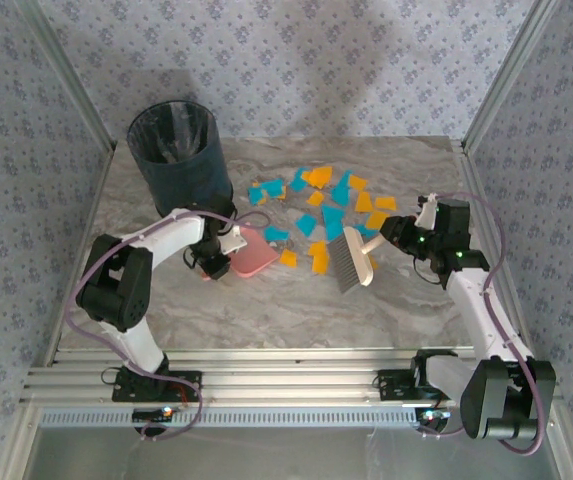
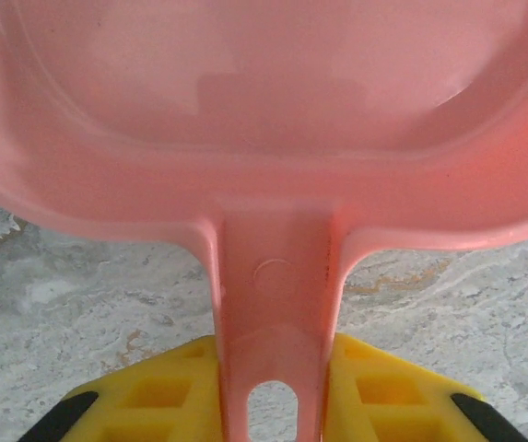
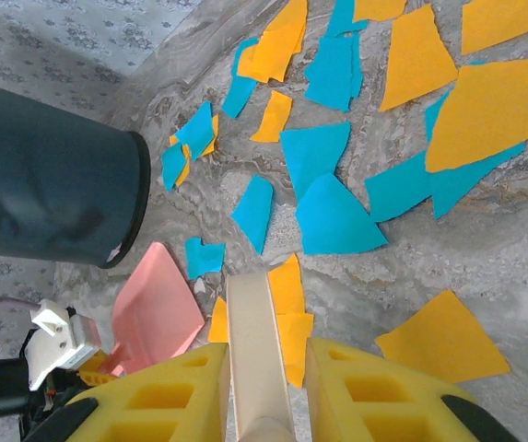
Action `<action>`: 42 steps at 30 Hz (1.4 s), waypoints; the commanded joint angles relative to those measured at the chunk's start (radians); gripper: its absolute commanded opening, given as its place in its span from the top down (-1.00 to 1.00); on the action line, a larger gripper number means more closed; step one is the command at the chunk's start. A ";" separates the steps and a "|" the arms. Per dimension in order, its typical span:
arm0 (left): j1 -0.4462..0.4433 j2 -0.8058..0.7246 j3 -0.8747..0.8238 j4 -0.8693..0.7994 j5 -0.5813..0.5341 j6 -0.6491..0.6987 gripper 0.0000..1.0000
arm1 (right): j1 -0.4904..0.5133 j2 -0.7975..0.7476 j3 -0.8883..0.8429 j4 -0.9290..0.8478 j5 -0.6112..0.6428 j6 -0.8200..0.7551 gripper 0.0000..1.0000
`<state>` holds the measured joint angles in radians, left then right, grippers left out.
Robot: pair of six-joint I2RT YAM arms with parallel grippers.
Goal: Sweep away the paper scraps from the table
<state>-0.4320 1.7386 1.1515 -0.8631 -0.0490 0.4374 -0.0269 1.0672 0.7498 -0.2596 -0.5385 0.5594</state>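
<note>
Many teal and orange paper scraps (image 1: 340, 190) lie scattered over the back middle of the marble table (image 1: 296, 310); the right wrist view shows these scraps (image 3: 337, 216) close up. My left gripper (image 1: 228, 243) is closing on the handle of a pink dustpan (image 1: 253, 252), which lies flat just left of the scraps. In the left wrist view the yellow fingers (image 2: 162, 396) close on the dustpan handle (image 2: 273, 313). My right gripper (image 1: 391, 235) is shut on the cream handle of a brush (image 1: 347, 260), whose bristles hover over the pile's near edge. That handle (image 3: 256, 341) runs between the yellow pads.
A dark bin (image 1: 179, 155) with a liner stands at the back left, close behind the left arm; the right wrist view also shows this bin (image 3: 52, 175). Aluminium posts and patterned walls close in the table. The near half of the tabletop is bare.
</note>
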 commanded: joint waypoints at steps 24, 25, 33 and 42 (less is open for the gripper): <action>-0.288 0.041 0.218 -0.158 0.071 0.040 0.44 | -0.072 -0.073 -0.038 -0.042 -0.004 -0.001 1.00; -0.304 0.061 0.237 -0.157 0.073 0.039 0.44 | -0.078 -0.077 -0.039 -0.048 -0.005 -0.002 1.00; -0.368 0.176 0.343 -0.148 0.100 0.039 0.44 | -0.105 -0.104 -0.044 -0.074 -0.013 -0.013 1.00; -0.381 0.216 0.332 -0.110 0.107 0.031 0.34 | -0.124 -0.124 -0.046 -0.105 -0.019 -0.029 1.00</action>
<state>-0.8062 1.9408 1.4765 -0.9844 0.0364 0.4629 -0.1390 0.9668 0.7094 -0.3367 -0.5381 0.5491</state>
